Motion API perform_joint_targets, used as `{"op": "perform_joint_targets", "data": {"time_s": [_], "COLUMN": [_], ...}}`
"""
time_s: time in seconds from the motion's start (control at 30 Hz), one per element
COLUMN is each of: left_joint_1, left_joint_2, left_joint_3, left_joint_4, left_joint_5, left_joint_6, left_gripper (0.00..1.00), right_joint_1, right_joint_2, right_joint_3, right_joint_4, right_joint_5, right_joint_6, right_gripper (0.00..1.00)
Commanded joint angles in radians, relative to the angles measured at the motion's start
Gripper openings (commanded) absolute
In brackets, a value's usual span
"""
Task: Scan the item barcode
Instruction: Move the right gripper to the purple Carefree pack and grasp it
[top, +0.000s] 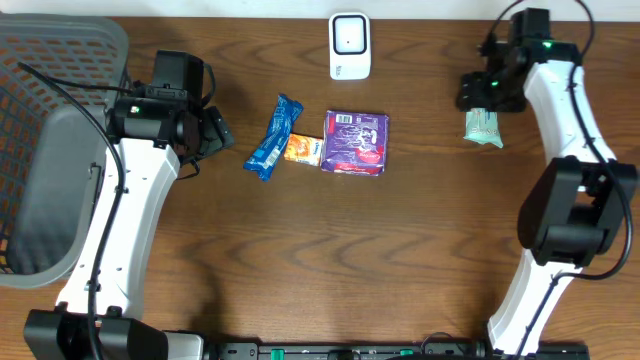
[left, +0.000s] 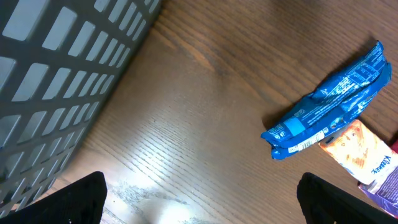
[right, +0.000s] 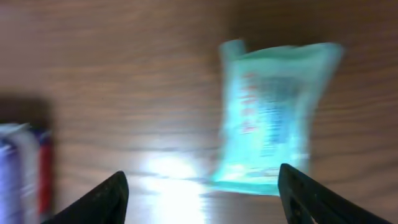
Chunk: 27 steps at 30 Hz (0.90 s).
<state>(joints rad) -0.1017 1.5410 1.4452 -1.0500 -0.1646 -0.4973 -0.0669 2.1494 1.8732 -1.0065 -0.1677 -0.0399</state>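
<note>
A white barcode scanner (top: 349, 45) stands at the back middle of the table. A teal packet (top: 483, 127) lies flat on the wood at the right, just in front of my right gripper (top: 482, 93). In the right wrist view the teal packet (right: 273, 118) is blurred and lies ahead of the open right gripper (right: 205, 202), with nothing between the fingers. My left gripper (top: 215, 130) stands open over bare wood, left of a blue packet (top: 272, 137). In the left wrist view the left gripper (left: 202, 205) is empty, and the blue packet (left: 329, 102) lies ahead to the right. No barcode is legible.
An orange packet (top: 303, 149) and a purple packet (top: 355, 143) lie beside the blue one in the middle. A grey slatted basket (top: 55, 60) fills the left edge; its wall (left: 56, 74) is close to the left gripper.
</note>
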Motion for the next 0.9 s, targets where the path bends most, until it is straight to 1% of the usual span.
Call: {"op": "perform_joint_targets", "data": {"time_s": [0.0,0.13,0.2,0.27,0.3,0.33,0.37,0.47,0.57,0.63,0.73,0.77,0.8,0.87], "left_joint_1": [0.000,0.000,0.000,0.000,0.000,0.000,0.000,0.000,0.000,0.000,0.000,0.000,0.000,0.000], "left_joint_2": [-0.005,-0.005,-0.005,-0.005,-0.005,-0.005,-0.005,-0.005,-0.005,-0.005,-0.005,-0.005,-0.005,-0.005], "left_joint_3": [-0.003,-0.003,-0.003,-0.003,-0.003,-0.003,-0.003,-0.003,-0.003,-0.003,-0.003,-0.003,-0.003,-0.003], "left_joint_4": [-0.004,-0.004,-0.004,-0.004,-0.004,-0.004,-0.004,-0.004,-0.004,-0.004,-0.004,-0.004,-0.004,-0.004], "left_joint_5": [-0.020,-0.020,-0.020,-0.020,-0.020,-0.020,-0.020,-0.020,-0.020,-0.020,-0.020,-0.020,-0.020,-0.020], "left_joint_6": [-0.005,-0.005,-0.005,-0.005,-0.005,-0.005,-0.005,-0.005,-0.005,-0.005,-0.005,-0.005,-0.005,-0.005], "left_gripper": [0.98,0.98,0.98,0.98,0.98,0.98,0.98,0.98,0.98,0.98,0.98,0.98,0.98,0.98], "right_joint_1": [0.052,0.103,0.138,0.172,0.200,0.214,0.225,0.251,0.257,0.257,0.257,0.257,0.257,0.257], "right_joint_2": [0.008,0.009,0.011,0.013,0.013,0.013,0.013,0.013,0.013,0.013,0.013,0.013,0.013,0.011], "right_joint_3": [0.009,-0.014,-0.034,-0.055,-0.087,-0.107,-0.127,-0.226,-0.297,-0.337,-0.384,-0.389,-0.389,-0.388], "right_joint_4": [-0.021,-0.014,0.002,0.022,0.056,0.078,0.095,0.171,0.228,0.256,0.290,0.293,0.293,0.298], "right_joint_5": [-0.217,-0.330,-0.343,-0.342,-0.341,-0.338,-0.334,-0.332,-0.332,-0.333,-0.347,-0.346,-0.347,-0.347], "right_joint_6": [0.025,0.025,0.037,0.073,0.108,0.124,0.137,0.223,0.263,0.280,0.279,0.278,0.278,0.279], "right_gripper": [0.74,0.75,0.78,0.79,0.79,0.75,0.74,0.74,0.74,0.72,0.62,0.50,0.44,0.25]}}
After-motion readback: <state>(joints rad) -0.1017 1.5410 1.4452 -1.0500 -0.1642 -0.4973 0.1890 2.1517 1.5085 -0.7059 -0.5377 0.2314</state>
